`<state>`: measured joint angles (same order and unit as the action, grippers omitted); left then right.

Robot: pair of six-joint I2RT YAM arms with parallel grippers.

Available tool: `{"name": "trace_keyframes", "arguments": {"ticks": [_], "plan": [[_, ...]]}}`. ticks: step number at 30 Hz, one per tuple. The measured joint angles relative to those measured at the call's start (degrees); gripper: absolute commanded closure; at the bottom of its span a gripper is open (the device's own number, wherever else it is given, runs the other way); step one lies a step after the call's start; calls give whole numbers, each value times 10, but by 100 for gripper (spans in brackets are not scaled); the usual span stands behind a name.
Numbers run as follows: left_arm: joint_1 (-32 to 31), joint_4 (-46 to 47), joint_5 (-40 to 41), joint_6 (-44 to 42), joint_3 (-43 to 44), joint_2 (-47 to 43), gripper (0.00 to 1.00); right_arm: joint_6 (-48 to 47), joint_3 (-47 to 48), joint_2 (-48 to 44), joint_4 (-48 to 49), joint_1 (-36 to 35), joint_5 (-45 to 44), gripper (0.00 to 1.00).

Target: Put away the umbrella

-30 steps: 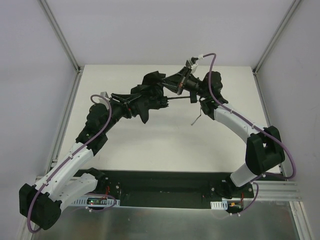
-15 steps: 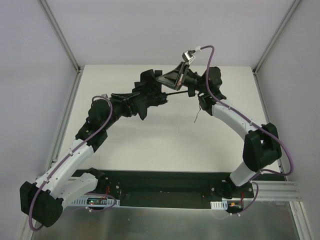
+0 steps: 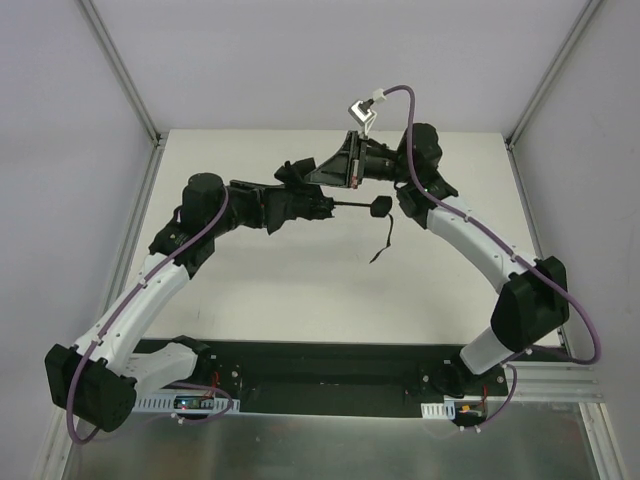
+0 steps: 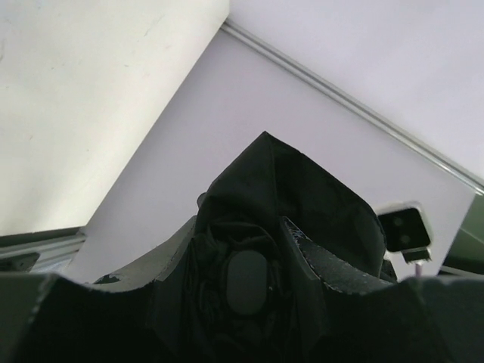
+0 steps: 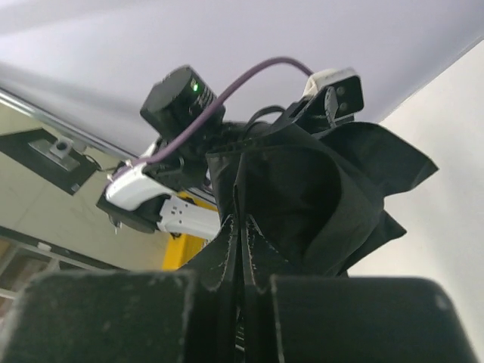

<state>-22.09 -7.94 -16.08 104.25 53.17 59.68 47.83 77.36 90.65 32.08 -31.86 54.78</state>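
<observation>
The black umbrella point(image 3: 300, 203) is held in the air over the far part of the table. Its thin shaft points right to the small handle point(image 3: 380, 207), from which a cord dangles. My left gripper point(image 3: 283, 206) is shut round the bunched canopy; in the left wrist view its fingers point(image 4: 155, 257) flank the dark fabric and an oval cap point(image 4: 246, 280). My right gripper point(image 3: 318, 172) comes in from the upper right, shut on a thin fold of the canopy point(image 5: 318, 189). In the right wrist view, that fold runs up from between the right gripper's point(image 5: 243, 227) closed jaws.
The white table point(image 3: 300, 290) lies below, bounded by metal frame rails point(image 3: 135, 230) and pale walls on three sides. The left arm's white forearm point(image 5: 162, 200) and its wrist camera point(image 5: 336, 91) sit close behind the canopy in the right wrist view.
My right gripper has swung left and up along the umbrella, away from the handle end. The left arm has raised its elbow and turned the bundle. The handle and cord now hang free.
</observation>
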Motion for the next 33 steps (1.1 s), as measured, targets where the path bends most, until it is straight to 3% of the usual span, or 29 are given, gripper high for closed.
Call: {"name": "trace_keyframes", "arguments": {"ticks": [6, 12, 20, 29, 33], "plan": [[5, -71, -30, -35, 54, 30, 100, -133, 29, -37, -148, -9, 9, 100], [5, -104, -43, -38, 60, 34, 100, -242, 40, -71, -251, -39, -55, 100], [5, -121, -56, -31, 66, 41, 100, -348, 42, -103, -299, -72, -123, 100], [4, -121, -97, -45, 91, 49, 100, -376, 63, -111, -298, -75, -42, 100], [4, -127, -103, -74, 102, 61, 100, -407, 78, -108, -348, -75, -33, 100]]}}
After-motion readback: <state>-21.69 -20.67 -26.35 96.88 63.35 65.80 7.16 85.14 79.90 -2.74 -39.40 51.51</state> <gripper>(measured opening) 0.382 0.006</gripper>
